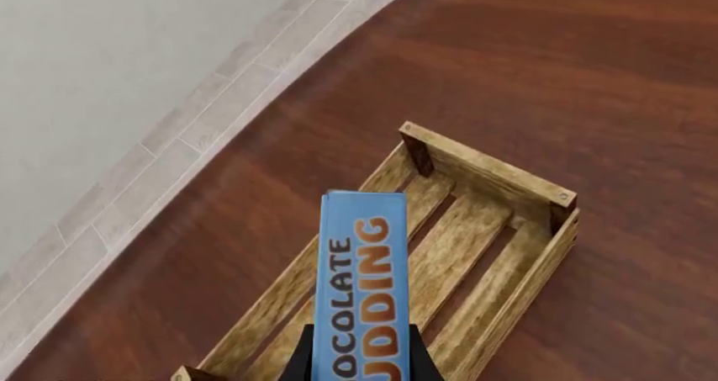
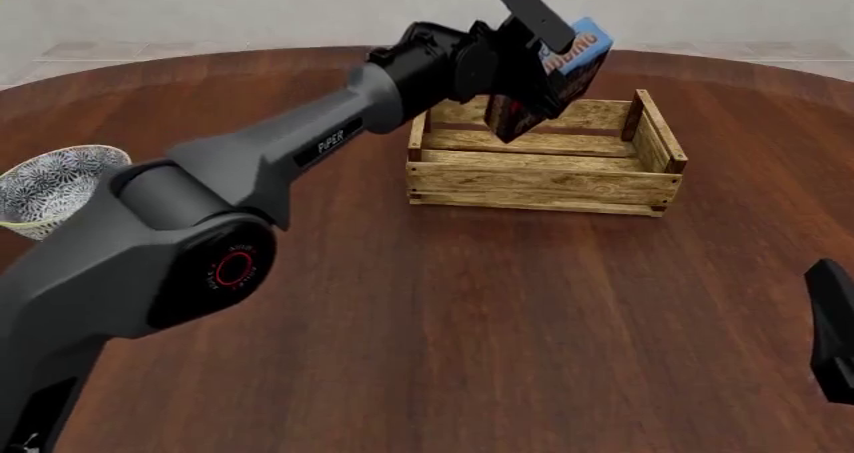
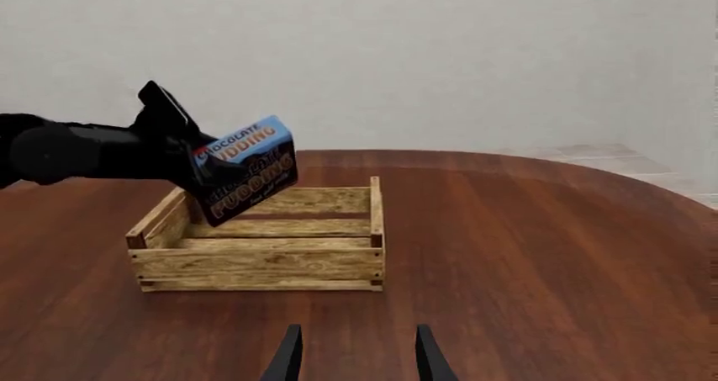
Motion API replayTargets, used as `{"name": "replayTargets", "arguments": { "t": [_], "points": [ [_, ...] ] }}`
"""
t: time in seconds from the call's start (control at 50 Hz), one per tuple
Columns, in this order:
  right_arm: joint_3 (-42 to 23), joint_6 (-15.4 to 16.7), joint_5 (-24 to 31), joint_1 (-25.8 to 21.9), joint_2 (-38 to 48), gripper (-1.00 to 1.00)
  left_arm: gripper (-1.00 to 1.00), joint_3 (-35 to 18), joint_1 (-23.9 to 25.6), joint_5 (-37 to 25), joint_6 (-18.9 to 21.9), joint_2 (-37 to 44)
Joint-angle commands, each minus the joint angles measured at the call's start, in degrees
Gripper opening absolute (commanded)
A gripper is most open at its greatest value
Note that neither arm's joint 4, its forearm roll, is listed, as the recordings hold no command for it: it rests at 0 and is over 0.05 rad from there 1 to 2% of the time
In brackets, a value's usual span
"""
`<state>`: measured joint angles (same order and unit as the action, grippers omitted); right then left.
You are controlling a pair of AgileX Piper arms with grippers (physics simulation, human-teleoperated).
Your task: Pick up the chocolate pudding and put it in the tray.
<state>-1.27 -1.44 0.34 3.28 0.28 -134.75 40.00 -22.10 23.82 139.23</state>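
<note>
Jaws: left gripper (image 2: 541,68) is clamped on the chocolate pudding (image 2: 554,78); right gripper (image 3: 353,356) has its fingers apart with nothing between them.
Pudding: held in the air above the tray (image 2: 541,185), tilted, blue band uppermost; it touches no slat that I can see from the right wrist view.
Pudding from the left wrist: the blue face (image 1: 361,288) sticks out past the dark fingers (image 1: 301,360), and the slatted floor of the tray (image 1: 477,230) lies straight beyond it.
Tray: sits on the wooden table (image 2: 467,323), nothing inside it as far as the views show.
Left arm: reaches across to the tray from its near left side.
Right arm: parked well back from the tray on its near right, pointing at it and taking no part.
Bowl (image 2: 54,188): patterned, well apart from the tray on the left, out of the way.
Step in hand: I'd say the carry is done and the placing is due.
Next move: seems to call for lowering the carton between the end boards until it is close over the slats, then opening the fingers; tilted as it is, it may tip or land on its edge if released from this height.
</note>
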Motion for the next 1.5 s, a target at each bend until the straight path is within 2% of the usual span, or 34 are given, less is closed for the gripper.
{"name": "replayTargets", "arguments": {
  "t": [0.02, 0.48, 0.68, 0.9, 1.2, 1.4, 1.5],
  "points": [
    [-0.4, 0.0, 0.2, 0.1, 0.2, 1.00, -1.00, -1.9, -0.3, -0.2, 0.6, 1.9],
    [1.0, 0.2, -0.8, 0.3, -0.2, 1.00, -1.00, -2.5, -0.6, 0.9, 1.2, 4.5],
    [0.6, 0.4, -0.4, 0.3, -0.2, 1.00, -1.00, -5.1, -1.1, -0.1, 0.9, 6.1],
    [0.3, 0.5, -0.1, 0.4, -0.2, 1.00, -1.00, -3.8, -0.7, 1.2, 0.4, 6.3],
    [0.6, 0.3, -0.5, 0.6, -0.2, 1.00, -1.00, -7.6, -0.7, -0.4, 0.2, 9.2],
    [0.8, 0.1, -0.6, 0.7, -0.2, 1.00, -1.00, -7.1, -0.4, 0.1, 0.1, 9.4],
    [0.8, 0.1, -0.6, 0.8, -0.2, 1.00, -1.00, -10.6, -0.6, -1.7, -0.3, 11.5]
  ]
}}
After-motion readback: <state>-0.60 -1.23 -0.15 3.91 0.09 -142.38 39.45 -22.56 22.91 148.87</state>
